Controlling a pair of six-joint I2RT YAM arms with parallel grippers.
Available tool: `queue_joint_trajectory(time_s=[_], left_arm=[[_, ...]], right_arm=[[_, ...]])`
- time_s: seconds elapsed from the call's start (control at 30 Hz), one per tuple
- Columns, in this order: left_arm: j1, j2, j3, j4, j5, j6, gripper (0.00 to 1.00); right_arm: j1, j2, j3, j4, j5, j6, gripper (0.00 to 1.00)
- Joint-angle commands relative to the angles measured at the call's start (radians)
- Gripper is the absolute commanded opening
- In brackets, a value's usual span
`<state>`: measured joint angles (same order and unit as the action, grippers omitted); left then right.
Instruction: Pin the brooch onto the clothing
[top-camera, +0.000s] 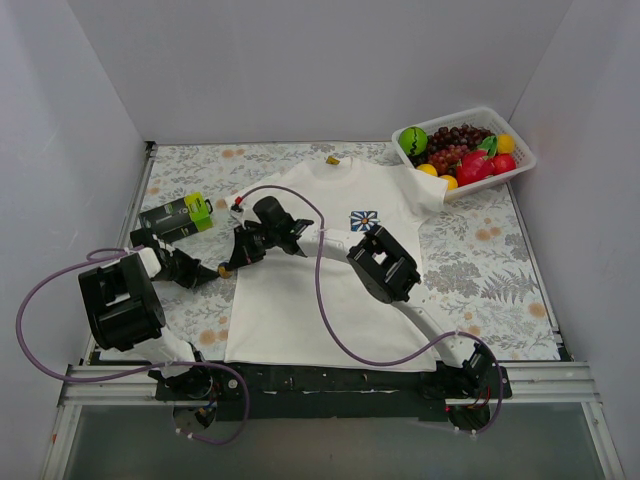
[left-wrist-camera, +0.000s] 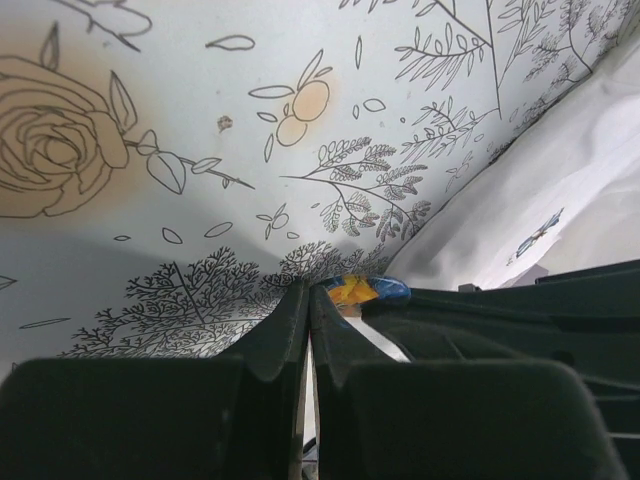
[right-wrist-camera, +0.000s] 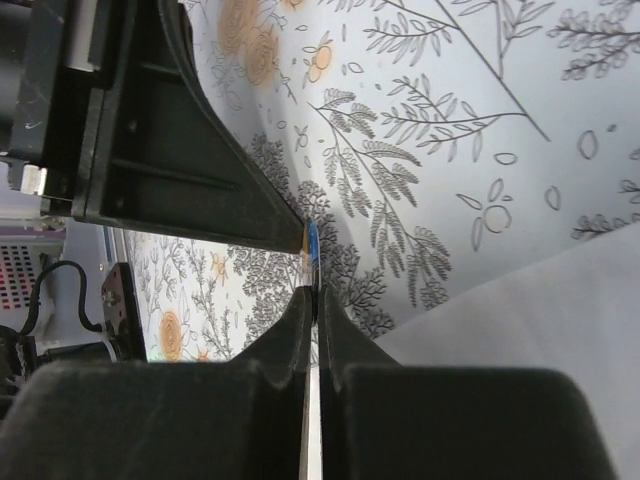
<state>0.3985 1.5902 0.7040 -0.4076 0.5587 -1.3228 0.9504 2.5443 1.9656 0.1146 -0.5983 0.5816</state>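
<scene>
The white T-shirt (top-camera: 285, 315) lies flat mid-table, with its blue flower print (top-camera: 364, 220) and yellow neck tag (top-camera: 333, 159). The brooch (top-camera: 222, 270), a tiny disc with an orange and blue face, is held just off the shirt's left edge, above the floral cloth. My right gripper (top-camera: 230, 265) is shut on it; the right wrist view shows the brooch (right-wrist-camera: 312, 258) edge-on between the fingertips. My left gripper (top-camera: 212, 273) is shut, its tips (left-wrist-camera: 308, 298) meeting the brooch (left-wrist-camera: 365, 290) from the left. The shirt edge shows in both wrist views (left-wrist-camera: 585, 170) (right-wrist-camera: 540, 300).
A white basket (top-camera: 522, 152) of toy fruit stands at the back right, touching the shirt's sleeve. A green and black box lies at the left. A floral cloth (top-camera: 490, 270) covers the table. White walls close in three sides.
</scene>
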Motion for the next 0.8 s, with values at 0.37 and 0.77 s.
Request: queue_joint_trajectory(time_s=[0.37, 0.77], left_arm=[[0.000, -0.191, 0.031, 0.007, 0.079, 0.056, 0.24], [0.000, -0.481, 0.097, 0.029, 0.101, 0.033, 0.98]], right_arm=[[-0.018, -0.081, -0.069, 0.098, -0.023, 0.004, 0.01], [-0.094, -0.350, -0.377, 0.336, -0.057, 0.063, 0.01]])
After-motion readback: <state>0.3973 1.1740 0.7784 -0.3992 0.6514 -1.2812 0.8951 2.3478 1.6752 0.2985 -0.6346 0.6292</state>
